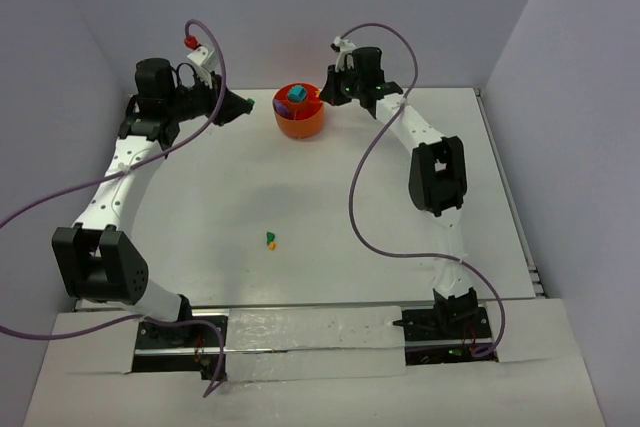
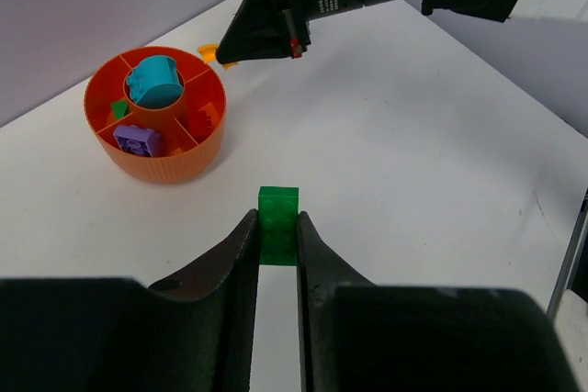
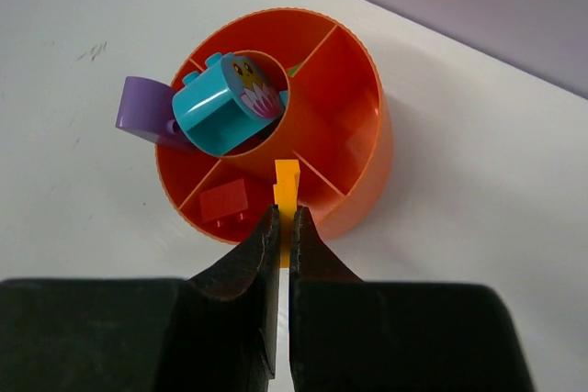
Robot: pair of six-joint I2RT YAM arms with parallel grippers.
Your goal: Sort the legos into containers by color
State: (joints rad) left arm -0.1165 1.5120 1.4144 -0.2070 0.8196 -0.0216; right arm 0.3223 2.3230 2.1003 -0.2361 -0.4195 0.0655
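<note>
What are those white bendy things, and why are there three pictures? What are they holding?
The white bendy things are two robot arms bolted to a table. Each ends in a pincher called a gripper. One picture looks down from above at both arms. The other two come from little cameras on the arms' wrists, so you see the black fingers up close.

The left gripper is pinching a green brick. The right gripper is pinching a thin yellow-orange brick right over the orange tub.

The tub has little rooms inside. A big teal piece sits in the middle ring, and a purple brick and a red brick lie in rooms around it. Two tiny bricks wait on the white table, one green and one yellow.
</note>
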